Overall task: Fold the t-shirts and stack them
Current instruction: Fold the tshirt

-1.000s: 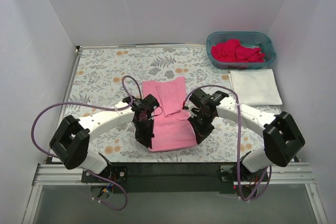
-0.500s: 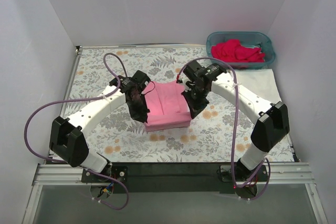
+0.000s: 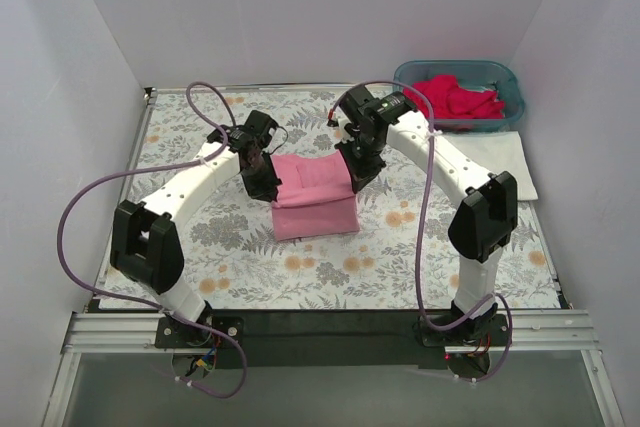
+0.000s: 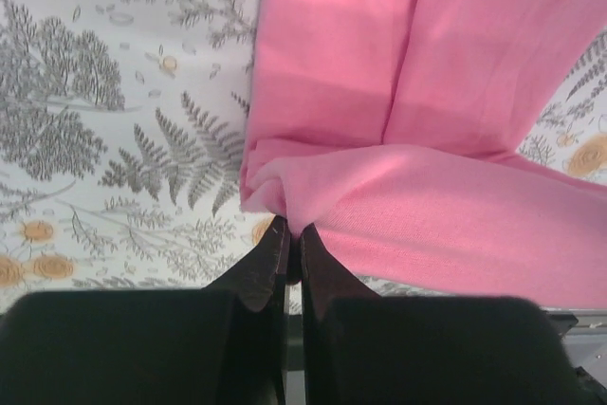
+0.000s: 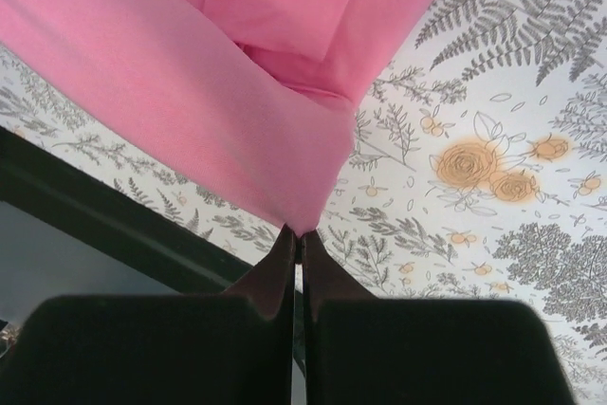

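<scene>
- The pink shirt point(image 3: 315, 199) is at mid-surface between the two arms. One edge is held up and the cloth hangs from it in a loose fold.
- The left pincer point(image 4: 287, 234) is clamped on the shirt's left corner, and the right pincer point(image 5: 297, 237) is clamped on its right corner. Cloth bunches at each tip.
- Handling, as I judge it: the shirt is light, soft cotton with no stiffness. It sags between the two holds, so both corners must travel level and together or the fold will land crooked.
- It is neither fragile nor slippery, but so thin a pinch could slide out under a sharp tug.
- The best hold for folding is the two corners of the edge being folded. For stacking, take the folded bundle by its sides.
- A white shirt point(image 3: 510, 157) lies folded flat at the right, partly behind the right arm.
- Red shirts point(image 3: 455, 97) are heaped in the basket point(image 3: 516, 87) at the far right corner.
- Nothing lies on the shirt's far half. The floral surface point(image 3: 190, 147) may catch the cloth if it is dragged.
</scene>
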Action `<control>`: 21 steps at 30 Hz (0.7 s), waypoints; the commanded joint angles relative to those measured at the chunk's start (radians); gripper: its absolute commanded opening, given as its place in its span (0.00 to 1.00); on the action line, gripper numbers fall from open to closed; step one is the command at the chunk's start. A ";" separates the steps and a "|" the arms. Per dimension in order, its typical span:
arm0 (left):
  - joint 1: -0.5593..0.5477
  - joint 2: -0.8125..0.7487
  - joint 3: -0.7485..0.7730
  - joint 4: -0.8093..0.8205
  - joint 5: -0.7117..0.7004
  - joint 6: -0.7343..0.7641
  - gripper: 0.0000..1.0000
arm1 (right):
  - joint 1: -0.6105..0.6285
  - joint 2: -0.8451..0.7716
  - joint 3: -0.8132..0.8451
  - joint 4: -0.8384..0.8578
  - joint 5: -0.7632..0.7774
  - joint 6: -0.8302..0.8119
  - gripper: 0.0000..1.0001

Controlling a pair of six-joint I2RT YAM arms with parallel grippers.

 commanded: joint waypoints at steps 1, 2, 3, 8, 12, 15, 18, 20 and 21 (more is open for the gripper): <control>0.037 0.035 0.065 0.068 -0.056 0.057 0.00 | -0.035 0.037 0.064 -0.015 0.044 -0.029 0.01; 0.047 0.070 0.095 0.077 -0.050 0.063 0.00 | -0.047 0.056 0.070 -0.001 0.040 -0.029 0.01; 0.054 0.087 0.108 0.093 -0.049 0.068 0.00 | -0.056 0.069 0.077 0.004 0.035 -0.029 0.01; 0.092 0.188 0.172 0.126 -0.038 0.086 0.00 | -0.111 0.147 0.110 0.048 0.009 -0.042 0.01; 0.120 0.270 0.188 0.180 -0.019 0.094 0.00 | -0.144 0.207 0.139 0.109 0.000 -0.052 0.01; 0.133 0.296 0.188 0.209 -0.021 0.086 0.00 | -0.156 0.257 0.179 0.135 -0.003 -0.057 0.01; 0.146 0.316 0.175 0.249 -0.016 0.086 0.00 | -0.168 0.300 0.225 0.157 -0.005 -0.060 0.01; 0.153 0.331 0.189 0.260 -0.013 0.086 0.00 | -0.171 0.317 0.234 0.172 -0.008 -0.060 0.01; 0.153 0.336 0.195 0.271 -0.015 0.088 0.00 | -0.171 0.319 0.236 0.177 -0.009 -0.060 0.01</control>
